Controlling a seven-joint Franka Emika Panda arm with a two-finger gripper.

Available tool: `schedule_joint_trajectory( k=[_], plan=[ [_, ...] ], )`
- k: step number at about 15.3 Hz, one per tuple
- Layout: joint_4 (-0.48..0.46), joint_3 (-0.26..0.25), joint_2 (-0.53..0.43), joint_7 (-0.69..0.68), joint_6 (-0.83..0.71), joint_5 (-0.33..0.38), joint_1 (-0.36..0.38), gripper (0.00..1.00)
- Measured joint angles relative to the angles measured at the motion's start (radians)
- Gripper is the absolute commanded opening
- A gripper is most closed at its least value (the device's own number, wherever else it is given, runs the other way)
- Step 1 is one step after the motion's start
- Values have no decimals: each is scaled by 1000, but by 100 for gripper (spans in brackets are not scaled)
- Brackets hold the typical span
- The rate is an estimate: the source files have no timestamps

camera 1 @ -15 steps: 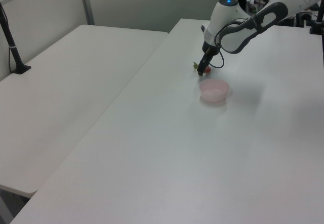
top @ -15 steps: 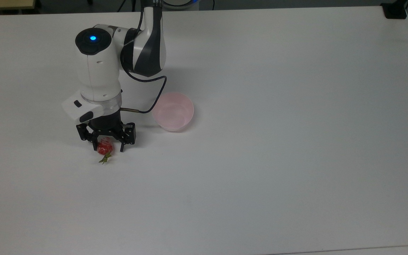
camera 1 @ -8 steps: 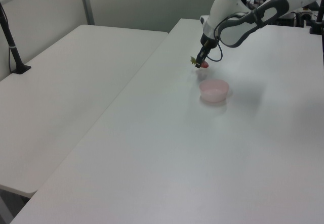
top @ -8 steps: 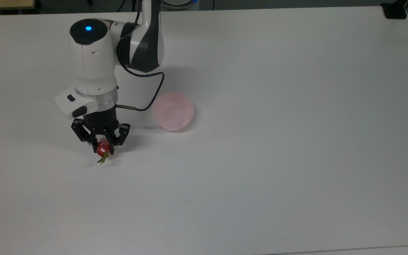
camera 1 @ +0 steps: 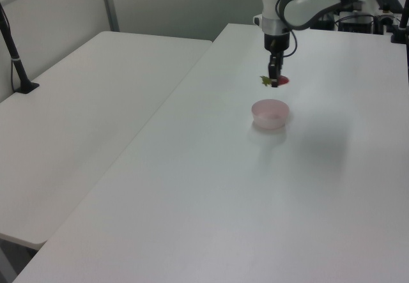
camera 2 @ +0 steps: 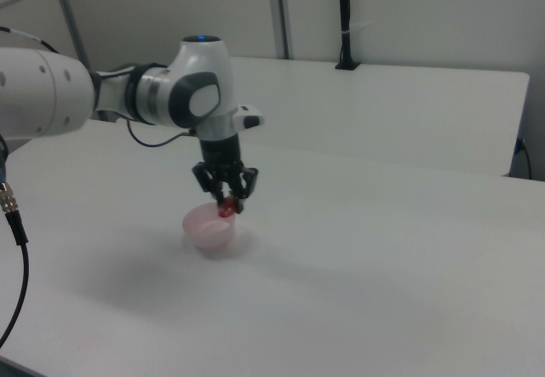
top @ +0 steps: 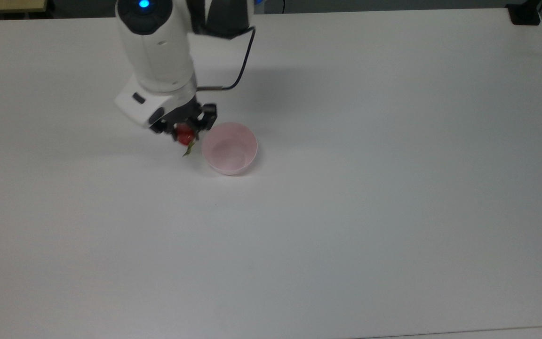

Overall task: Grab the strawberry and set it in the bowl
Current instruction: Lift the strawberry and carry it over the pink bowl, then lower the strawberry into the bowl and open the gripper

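My gripper (top: 186, 135) is shut on the small red strawberry (top: 186, 137), whose green stem points sideways toward the left view's left. The berry is lifted off the white table (top: 370, 212) and hovers just off the rim of the pale pink bowl (top: 230, 148), on the top view's left of it. In the left view the strawberry (camera 1: 280, 80) hangs in the gripper (camera 1: 275, 80) well above the bowl (camera 1: 270, 114). In the right view the gripper (camera 2: 226, 207) holds the strawberry (camera 2: 226, 209) right over the bowl (camera 2: 209, 226), near its far edge. The bowl holds nothing.
A second white table (camera 1: 89, 98) stands on the left view's left, with a black post (camera 1: 14, 53) on it. A black clamp (top: 524, 14) sits at the top view's upper right corner. The arm's cable (top: 235, 75) loops beside the wrist.
The gripper closed on the strawberry, lifted it off the table and carried it toward the top view's upper right, from well left of the bowl to right beside its rim.
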Motion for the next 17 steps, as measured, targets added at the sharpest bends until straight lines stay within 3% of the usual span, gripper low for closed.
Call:
schedule_joint_trajectory(
  k=[3,9,10,11,12,13,17],
  plan=[
    [-14,40,-10,-2,-49,0,3,27],
    [-24,45,33,96,-44,4,43,27],
    [-22,45,35,109,-37,13,43,31],
    [-21,45,35,120,-22,27,42,42],
    [-20,45,35,132,-4,39,41,92],
    [-18,45,35,147,8,47,41,100],
    [-17,45,35,197,14,52,40,100]
  ],
)
